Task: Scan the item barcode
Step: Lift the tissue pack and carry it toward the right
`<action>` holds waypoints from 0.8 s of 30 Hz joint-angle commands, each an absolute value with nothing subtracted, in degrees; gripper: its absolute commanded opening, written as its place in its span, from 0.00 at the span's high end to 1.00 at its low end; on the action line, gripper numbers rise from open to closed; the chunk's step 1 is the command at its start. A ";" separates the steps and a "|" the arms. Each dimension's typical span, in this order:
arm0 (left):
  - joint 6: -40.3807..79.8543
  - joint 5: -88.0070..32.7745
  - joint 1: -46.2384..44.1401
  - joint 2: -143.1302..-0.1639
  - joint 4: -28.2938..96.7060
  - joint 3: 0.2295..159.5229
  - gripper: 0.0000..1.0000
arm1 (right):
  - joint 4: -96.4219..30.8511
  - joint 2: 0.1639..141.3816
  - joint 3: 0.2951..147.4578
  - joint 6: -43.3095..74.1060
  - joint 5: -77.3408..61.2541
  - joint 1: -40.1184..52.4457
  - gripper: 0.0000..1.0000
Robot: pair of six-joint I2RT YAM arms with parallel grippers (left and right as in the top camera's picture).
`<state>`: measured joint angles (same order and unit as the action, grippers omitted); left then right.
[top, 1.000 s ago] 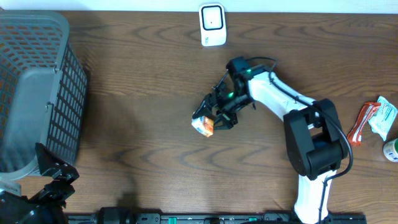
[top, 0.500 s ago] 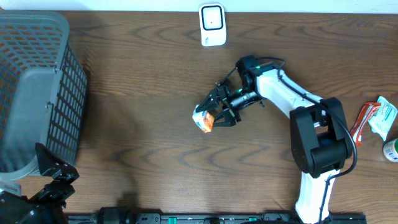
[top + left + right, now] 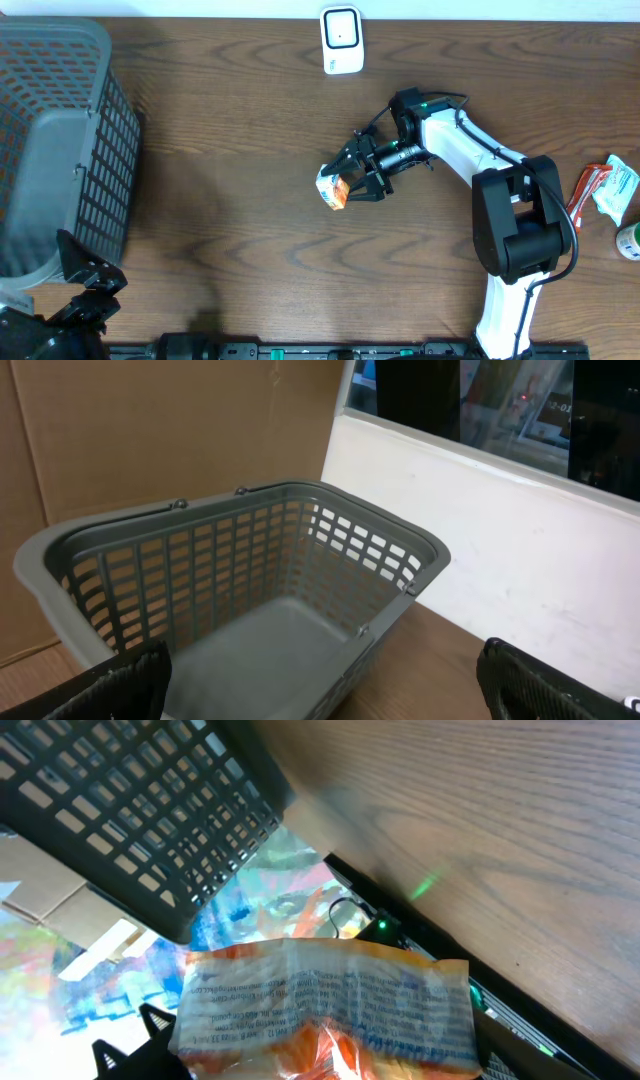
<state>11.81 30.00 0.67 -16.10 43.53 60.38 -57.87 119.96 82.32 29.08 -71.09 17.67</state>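
The grey basket sits at the left end of the tabletop. By its near corner the left hand is spread wide and holds nothing. Mid-tabletop, the right hand is partly closed on an orange-and-white packet, whose printed side faces the wrist camera. The white scanner stands at the far edge, well apart from it. More packets lie at the far right.

From overhead we look straight down; the basket sits far left. Both wrist cameras face it, left nearer.
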 commanded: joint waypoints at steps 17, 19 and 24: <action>11.73 30.50 0.80 -15.70 43.53 60.14 0.02 | -56.12 120.75 82.00 21.47 -89.06 15.75 0.44; 11.73 30.50 0.80 -15.70 43.53 60.14 0.02 | -56.12 120.75 82.00 20.03 -89.03 15.46 0.46; 11.73 30.50 0.80 -15.70 43.51 60.14 0.02 | -55.64 120.75 82.02 19.59 -88.99 14.68 0.50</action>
